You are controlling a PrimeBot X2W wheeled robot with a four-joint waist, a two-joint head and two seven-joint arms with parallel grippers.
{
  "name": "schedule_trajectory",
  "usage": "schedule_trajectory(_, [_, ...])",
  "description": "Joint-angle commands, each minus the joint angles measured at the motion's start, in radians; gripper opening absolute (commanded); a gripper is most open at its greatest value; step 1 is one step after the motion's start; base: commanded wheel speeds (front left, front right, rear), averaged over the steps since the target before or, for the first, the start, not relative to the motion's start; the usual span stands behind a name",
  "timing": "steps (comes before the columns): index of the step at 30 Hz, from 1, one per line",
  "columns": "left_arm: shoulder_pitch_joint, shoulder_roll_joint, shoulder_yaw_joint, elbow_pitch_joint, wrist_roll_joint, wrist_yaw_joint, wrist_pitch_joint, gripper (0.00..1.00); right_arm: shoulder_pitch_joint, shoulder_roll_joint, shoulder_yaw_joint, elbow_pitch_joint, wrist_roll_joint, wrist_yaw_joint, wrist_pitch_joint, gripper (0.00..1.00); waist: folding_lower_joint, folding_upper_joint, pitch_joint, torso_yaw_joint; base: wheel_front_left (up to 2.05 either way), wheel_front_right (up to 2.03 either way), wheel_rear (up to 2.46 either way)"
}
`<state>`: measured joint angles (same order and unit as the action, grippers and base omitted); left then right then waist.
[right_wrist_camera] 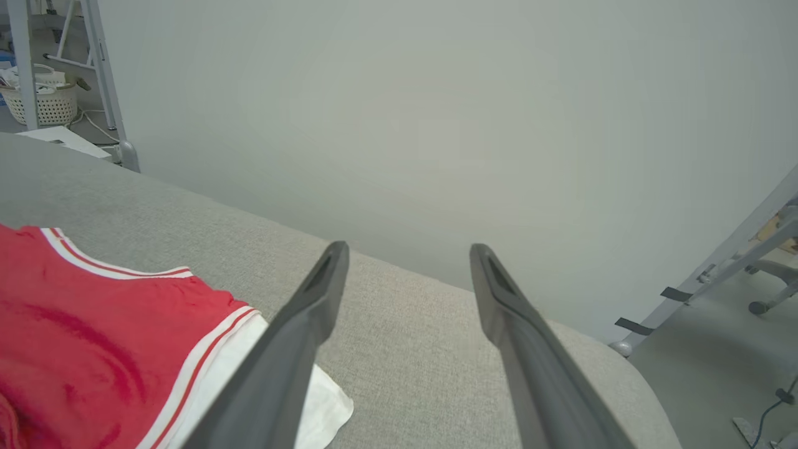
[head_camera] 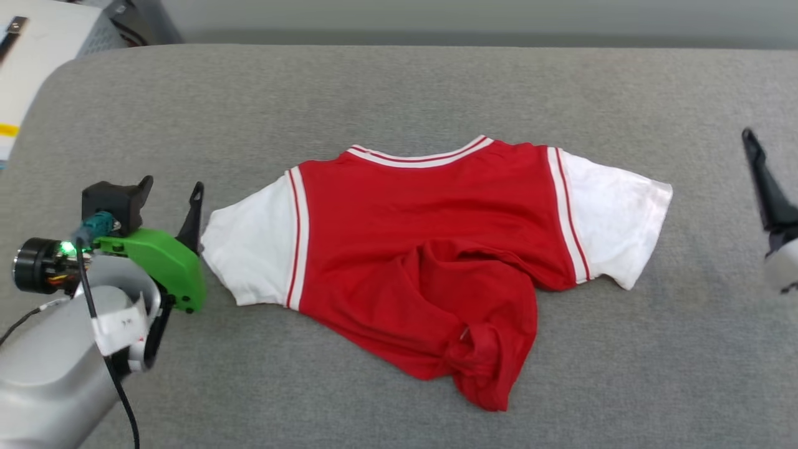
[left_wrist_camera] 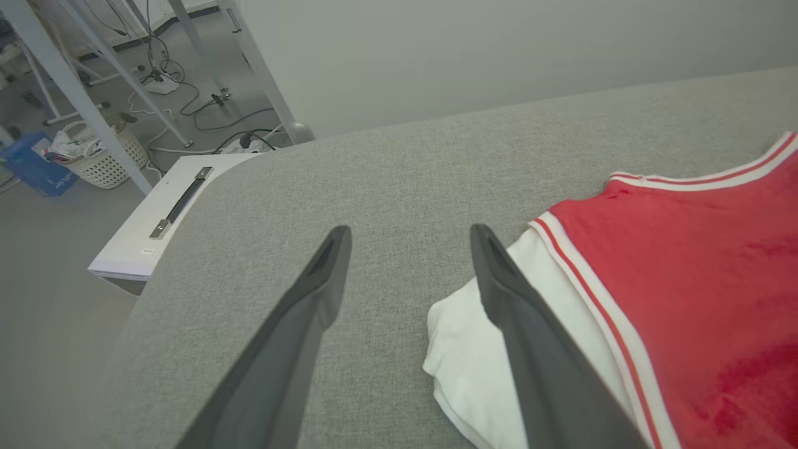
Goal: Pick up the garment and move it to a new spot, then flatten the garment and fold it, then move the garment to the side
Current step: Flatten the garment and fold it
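Observation:
The garment (head_camera: 430,237) lies on the grey table (head_camera: 399,87), neckline towards the far edge and both white sleeves spread out. Its red lower part is bunched and twisted towards the near side. My left gripper (head_camera: 173,187) stands open just left of the left sleeve. In the left wrist view the left gripper (left_wrist_camera: 409,232) holds nothing, and one finger hangs over the sleeve edge of the garment (left_wrist_camera: 686,268). My right gripper (right_wrist_camera: 408,249) is open and empty beside the other sleeve of the garment (right_wrist_camera: 93,324). One of its fingers (head_camera: 765,187) shows at the right edge.
A white case (left_wrist_camera: 156,231) with a dark handle sits just past the table's left corner. On the floor beyond it are a laundry basket (left_wrist_camera: 103,159), cables and metal frame legs (left_wrist_camera: 262,68). Bare grey surface surrounds the shirt.

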<state>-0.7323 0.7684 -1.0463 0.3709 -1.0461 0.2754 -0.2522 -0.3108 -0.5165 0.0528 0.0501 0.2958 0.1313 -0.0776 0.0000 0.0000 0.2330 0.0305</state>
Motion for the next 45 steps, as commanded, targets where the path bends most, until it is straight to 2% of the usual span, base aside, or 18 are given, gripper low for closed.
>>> schedule_trajectory(1, [0.033,-0.014,0.035,-0.031,0.030,0.032,-0.008,1.00,-0.043,-0.028,0.013,-0.003,0.015,-0.001,0.017,1.00,0.0000,0.0000,-0.022,0.038,0.00,0.00,0.00])
schedule_trajectory(6, [0.158,-0.057,0.247,-0.198,0.199,0.156,-0.009,1.00,-0.166,-0.124,0.090,0.002,0.068,-0.001,0.103,1.00,0.0000,0.0000,-0.009,0.066,0.00,0.00,0.00])
schedule_trajectory(8, [0.217,-0.082,0.329,-0.250,0.265,0.188,-0.009,1.00,-0.208,-0.162,0.144,0.022,0.108,-0.001,0.179,1.00,0.0000,0.0000,0.001,0.075,0.00,0.00,0.00])
schedule_trajectory(10, [0.277,-0.111,0.404,-0.295,0.322,0.207,-0.009,1.00,-0.247,-0.196,0.216,0.052,0.175,-0.001,0.293,1.00,0.0000,0.0000,0.011,0.081,0.00,0.00,0.00])
schedule_trajectory(13, [0.347,-0.159,0.492,-0.344,0.399,0.210,-0.009,1.00,-0.303,-0.248,0.318,0.090,0.298,-0.001,0.482,1.00,0.0000,0.0000,0.033,0.091,0.00,0.00,0.00])
schedule_trajectory(16, [0.406,-0.214,0.556,-0.373,0.471,0.197,-0.009,1.00,-0.360,-0.285,0.385,0.149,0.398,-0.001,0.661,1.00,0.0000,0.0000,0.062,0.101,0.00,0.00,0.00])
schedule_trajectory(21, [0.444,-0.304,0.633,-0.362,0.544,0.128,-0.009,1.00,-0.438,-0.296,0.453,0.235,0.449,-0.001,0.801,1.00,0.0000,0.0000,0.121,0.125,0.00,0.00,0.00])
schedule_trajectory(29, [0.435,-0.416,0.703,-0.319,0.642,0.031,-0.009,1.00,-0.476,-0.245,0.563,0.351,0.444,-0.001,0.822,1.00,0.0000,0.0000,0.191,0.150,0.00,0.00,0.00])
schedule_trajectory(35, [0.429,-0.459,0.741,-0.280,0.693,-0.026,-0.009,1.00,-0.431,-0.224,0.642,0.416,0.492,-0.001,0.789,1.00,0.0000,0.0000,0.199,0.148,0.00,0.00,0.00])
schedule_trajectory(36, [0.429,-0.462,0.748,-0.273,0.700,-0.033,-0.009,1.00,-0.431,-0.225,0.648,0.418,0.500,-0.001,0.778,0.65,0.0000,0.0000,0.197,0.145,0.00,0.00,0.00])
schedule_trajectory(37, [0.429,-0.465,0.758,-0.265,0.706,-0.040,-0.009,1.00,-0.435,-0.225,0.652,0.417,0.511,-0.001,0.756,0.02,0.0000,0.0000,0.193,0.138,0.00,0.00,0.00])
schedule_trajectory(41, [0.422,-0.468,0.801,-0.238,0.718,-0.073,-0.009,1.00,-0.459,-0.250,0.651,0.405,0.516,-0.001,0.653,0.00,0.0000,0.0000,0.169,0.120,0.00,0.00,0.00])
schedule_trajectory(45, [0.388,-0.442,0.828,-0.194,0.716,-0.135,-0.009,1.00,-0.467,-0.282,0.599,0.369,0.534,-0.001,0.527,0.00,0.0000,0.0000,0.137,0.097,0.00,0.00,0.00])
